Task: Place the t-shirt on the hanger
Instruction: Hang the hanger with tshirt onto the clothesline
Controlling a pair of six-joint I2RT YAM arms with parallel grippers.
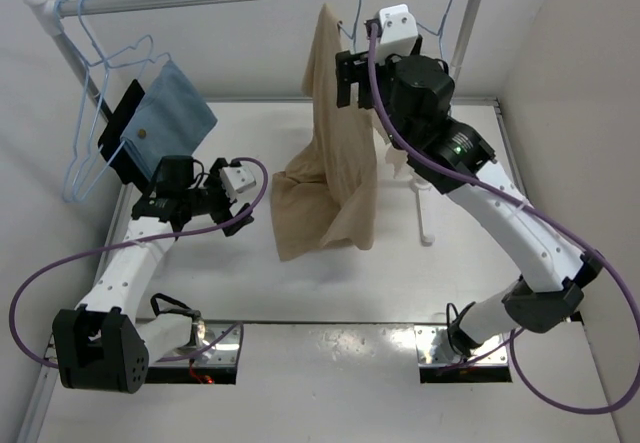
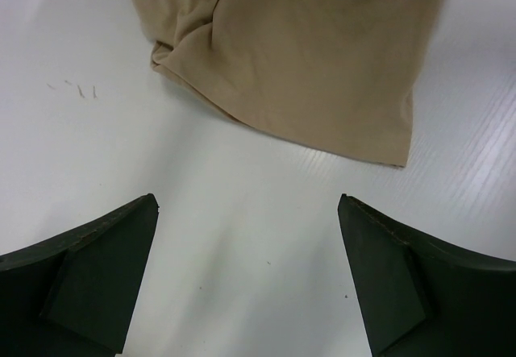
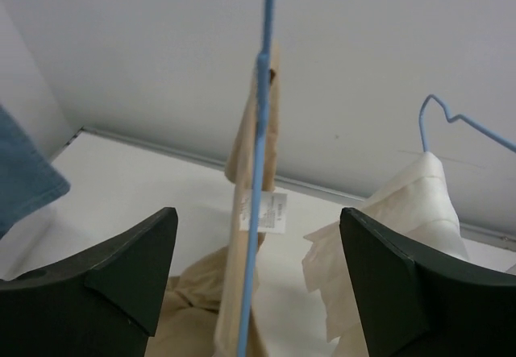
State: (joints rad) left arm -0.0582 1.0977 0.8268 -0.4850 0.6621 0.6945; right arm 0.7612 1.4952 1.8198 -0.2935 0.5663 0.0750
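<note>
The tan t-shirt (image 1: pixel 330 163) hangs from a pale-blue wire hanger (image 1: pixel 354 3) on the rail, and its lower part is heaped on the table. My right gripper (image 1: pixel 352 78) is open, up by the hanger's neck. In the right wrist view the hanger wire (image 3: pixel 256 172) runs between the open fingers (image 3: pixel 121 284) without touching them, with the t-shirt (image 3: pixel 234 292) and its white label (image 3: pixel 274 212) behind. My left gripper (image 1: pixel 243 185) is open and empty, low over the table to the left of the shirt. Its wrist view shows the shirt's hem (image 2: pixel 306 59) ahead of the gripper (image 2: pixel 247 204).
Several pale-blue hangers (image 1: pixel 95 113) hang at the rail's left end, one with a blue cloth (image 1: pixel 168 118). Another hanger (image 3: pixel 451 119) carrying a white cloth (image 3: pixel 419 204) hangs to the right of the shirt. Walls close in the table on three sides.
</note>
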